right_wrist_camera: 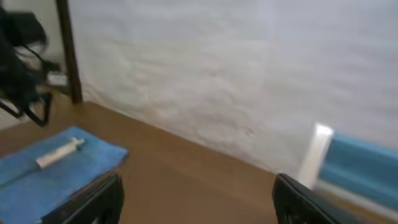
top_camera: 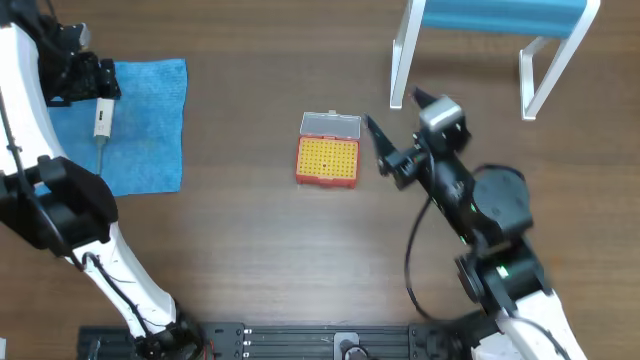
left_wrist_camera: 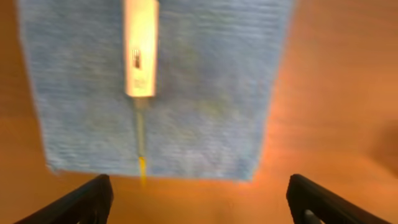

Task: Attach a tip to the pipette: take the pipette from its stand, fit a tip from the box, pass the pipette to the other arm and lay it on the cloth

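The pipette is lying flat on the blue cloth, near the left end of the table, with a small yellow tip showing at the end of its thin shaft. The left gripper is hanging just above it, fingers spread wide and gripping nothing. The tip box is sitting open in the middle of the table, well apart from the cloth. Just beside the box the right gripper is hovering lifted, its fingers also parted and empty, with the blue-and-white stand standing vacant at the far right.

Judging by this, the last step – laying the pipette on the cloth – is looking done. What is remaining for the left arm is a clean retreat – rising straight off without brushing the pipette or dragging the cloth.
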